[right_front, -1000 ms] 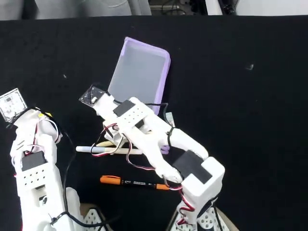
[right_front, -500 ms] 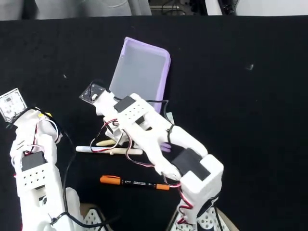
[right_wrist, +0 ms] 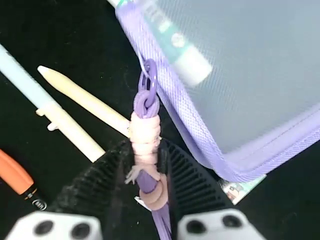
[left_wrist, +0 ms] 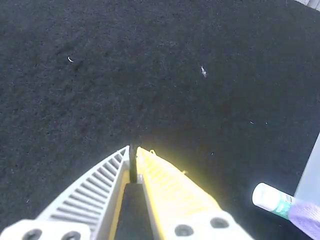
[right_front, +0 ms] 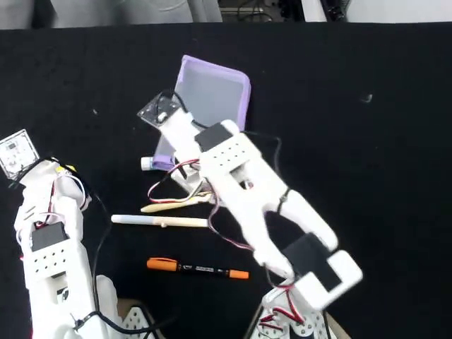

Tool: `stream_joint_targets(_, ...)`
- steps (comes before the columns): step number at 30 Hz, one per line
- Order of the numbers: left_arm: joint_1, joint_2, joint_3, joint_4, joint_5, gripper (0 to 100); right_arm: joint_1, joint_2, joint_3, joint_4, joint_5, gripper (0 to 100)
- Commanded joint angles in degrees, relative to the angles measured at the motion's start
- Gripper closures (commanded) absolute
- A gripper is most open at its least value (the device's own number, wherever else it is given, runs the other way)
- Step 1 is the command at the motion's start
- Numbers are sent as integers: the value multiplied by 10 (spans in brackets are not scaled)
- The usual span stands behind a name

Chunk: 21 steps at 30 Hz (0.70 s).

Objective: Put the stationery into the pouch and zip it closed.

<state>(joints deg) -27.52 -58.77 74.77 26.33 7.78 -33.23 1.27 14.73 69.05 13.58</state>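
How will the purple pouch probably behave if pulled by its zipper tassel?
The pouch looks soft, with fabric edges and a thin translucent panel, so it would likely bend, not stay flat. It seems light, so tugging the tassel may drag it over the table. The tube poking from its open corner might slip out.

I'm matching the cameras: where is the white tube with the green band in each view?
High view: the tube pokes from the purple pouch's near-left corner.
Left wrist view: its white end lies beside the pouch's edge.
Right wrist view: it lies under the pouch's clear face.
Shared landmark: the purple pouch.
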Motion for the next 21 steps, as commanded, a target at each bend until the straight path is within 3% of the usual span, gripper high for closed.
stream_joint_targets(1,25,-9,-8,-14,3,966,11,-81,22,4,4,987)
stream_joint_targets(8,67,-9,-3,-13,-35,955,9,-235,102,4,4,987)
stream_joint_targets(14,118,-9,-2,-12,-54,782,9,-300,159,-26,4,987)
stream_joint_targets(21,203,-10,-19,19,-54,782,8,-304,166,-25,5,987)
